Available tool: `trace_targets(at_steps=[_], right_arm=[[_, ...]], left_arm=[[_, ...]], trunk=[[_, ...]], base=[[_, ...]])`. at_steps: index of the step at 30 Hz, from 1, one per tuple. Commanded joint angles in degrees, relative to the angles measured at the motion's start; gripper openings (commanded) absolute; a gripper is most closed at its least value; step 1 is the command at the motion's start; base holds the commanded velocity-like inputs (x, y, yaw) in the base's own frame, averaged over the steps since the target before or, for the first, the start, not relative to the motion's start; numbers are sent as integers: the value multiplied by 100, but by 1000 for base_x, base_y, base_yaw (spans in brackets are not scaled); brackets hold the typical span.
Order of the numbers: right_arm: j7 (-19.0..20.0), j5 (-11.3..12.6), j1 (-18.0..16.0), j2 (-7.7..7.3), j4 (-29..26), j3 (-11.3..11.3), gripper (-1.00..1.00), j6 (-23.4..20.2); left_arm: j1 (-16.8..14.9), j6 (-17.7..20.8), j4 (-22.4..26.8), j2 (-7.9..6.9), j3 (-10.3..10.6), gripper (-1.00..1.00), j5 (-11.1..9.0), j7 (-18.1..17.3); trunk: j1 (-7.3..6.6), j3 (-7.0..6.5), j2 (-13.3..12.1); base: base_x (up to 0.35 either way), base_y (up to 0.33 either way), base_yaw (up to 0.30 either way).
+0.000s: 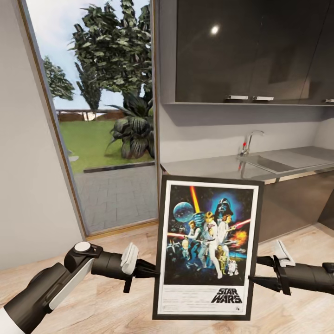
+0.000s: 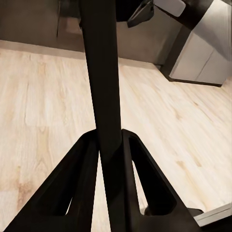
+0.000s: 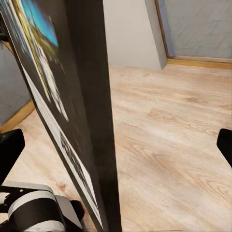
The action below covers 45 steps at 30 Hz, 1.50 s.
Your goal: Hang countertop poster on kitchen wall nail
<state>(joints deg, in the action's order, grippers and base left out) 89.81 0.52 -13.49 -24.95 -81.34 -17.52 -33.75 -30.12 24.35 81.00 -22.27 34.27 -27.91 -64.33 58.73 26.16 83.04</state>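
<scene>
Head view: poster held off the floor between both arms

Poster upright, in front of the kitchen countertop, above wood floor. Left gripper clenched on poster's left frame edge; left wrist view shows both fingers pinching it. Right gripper at poster's right edge, jaws spread, not gripping. Sink tap behind poster

poster hides part of the kitchen countertop front, right gripper fingertips cut by wrist frame edges
</scene>
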Motion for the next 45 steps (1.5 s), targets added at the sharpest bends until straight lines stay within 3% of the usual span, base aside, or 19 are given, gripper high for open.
trace_targets(at_steps=[1,6,14,15,25,26,38,45], right_arm=[[19,7,-4,-1,-1,85,100,-58],[19,11,-4,5,-4,217,100,-54],[19,18,-4,7,-1,238,100,-53],[19,18,-4,7,0,238,-100,-53],[19,18,-4,8,4,240,-100,-53],[19,18,-4,8,4,240,-100,-53],[19,18,-4,8,-5,236,-100,-53],[19,18,-4,8,-5,232,-100,-53]], left_arm=[[-8,44,16,-6,12,-100,-44,10],[-8,44,36,-6,10,-100,-46,8],[-9,50,39,-11,9,-100,-42,8],[-10,51,39,-12,9,-100,-42,8],[-9,52,26,-75,9,-100,-40,8],[-9,52,25,-86,9,100,-41,8],[-7,63,-17,-163,-7,100,-40,8],[-8,63,-56,-446,-13,100,-45,16]], trunk=[[0,7,4],[0,7,4],[0,7,4],[0,7,4],[0,7,4],[0,7,4],[0,7,4],[0,7,4]], base=[[0,0,0],[0,0,0],[0,0,0],[0,0,0],[0,0,0],[0,0,0],[0,0,0],[0,0,0]])
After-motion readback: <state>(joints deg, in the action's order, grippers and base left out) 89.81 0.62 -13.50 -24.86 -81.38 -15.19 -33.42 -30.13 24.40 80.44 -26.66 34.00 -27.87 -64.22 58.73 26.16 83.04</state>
